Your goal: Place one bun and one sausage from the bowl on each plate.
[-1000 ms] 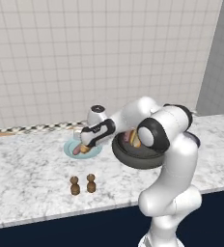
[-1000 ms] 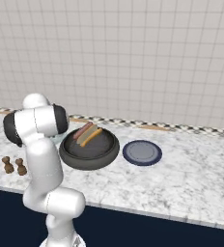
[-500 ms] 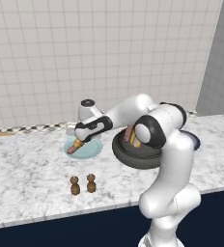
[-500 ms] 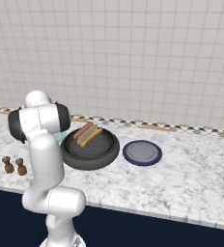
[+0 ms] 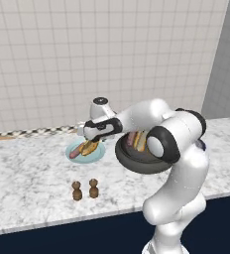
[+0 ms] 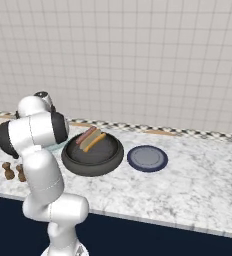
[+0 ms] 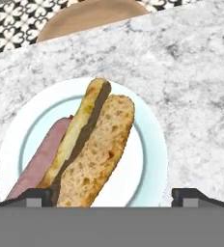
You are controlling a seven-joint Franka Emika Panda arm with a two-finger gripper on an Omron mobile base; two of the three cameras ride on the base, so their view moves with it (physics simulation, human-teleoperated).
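Our gripper (image 7: pixel 112 195) hangs just above the pale blue plate (image 7: pixel 150 144), its two fingertips (image 7: pixel 34 197) spread wide with nothing between them. From the hand camera we look straight down on a bun (image 7: pixel 92 149) lying on that plate, split lengthwise, with a pink sausage (image 7: pixel 39 159) just beside it and touching its edge. The plate sits on the marble table (image 7: pixel 196 82), and a round wooden board (image 7: pixel 92 14) shows past it, against a patterned strip at the foot of the wall.

From the left base camera we see the gripper (image 5: pixel 85 133) over the same plate (image 5: pixel 99 154), where the bun (image 5: pixel 90 147) and sausage (image 5: pixel 76 151) rest. Two small brown shakers (image 5: pixel 85 189) stand nearer the table's front edge, well apart from the plate.

From the right base camera, the dark bowl (image 6: pixel 93 155) sits beside our arm with another bun (image 6: pixel 94 142) and another sausage (image 6: pixel 87 135) inside it. The navy plate (image 6: pixel 147 158) lies just beside the bowl, bare.
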